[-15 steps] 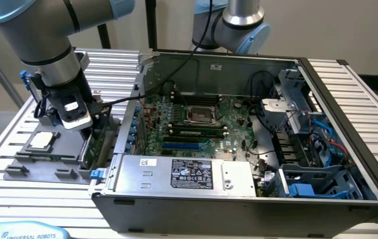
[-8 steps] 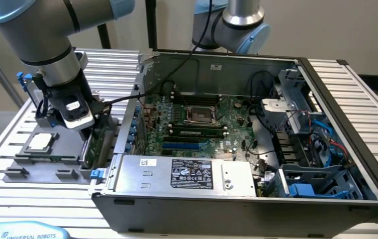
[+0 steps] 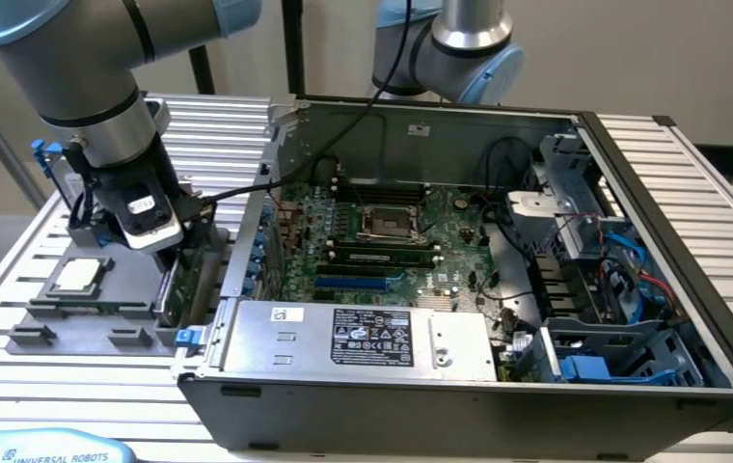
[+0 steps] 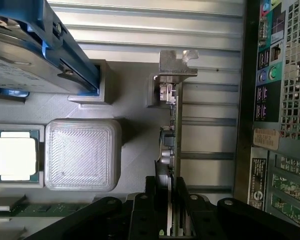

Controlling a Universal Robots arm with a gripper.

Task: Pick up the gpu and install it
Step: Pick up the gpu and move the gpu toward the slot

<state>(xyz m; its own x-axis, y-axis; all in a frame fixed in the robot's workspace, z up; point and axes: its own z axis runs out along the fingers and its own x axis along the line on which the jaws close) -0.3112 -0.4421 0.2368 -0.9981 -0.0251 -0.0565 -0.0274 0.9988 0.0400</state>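
Gpu [image 4: 173, 117] upright on edge beside computer case [image 4: 244, 100], hand [image 4: 169, 187] clamped on one end

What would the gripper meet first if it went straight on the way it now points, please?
The gpu, standing on edge in the grey holder, lies directly ahead of the gripper, already clamped between its fingers.

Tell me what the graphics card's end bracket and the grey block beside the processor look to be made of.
End bracket of the graphics card: bare metal, likely steel; silvery, with glints and a folded tab.
Grey block: matte plastic, probably 3D-printed; fine concentric lines on its top.
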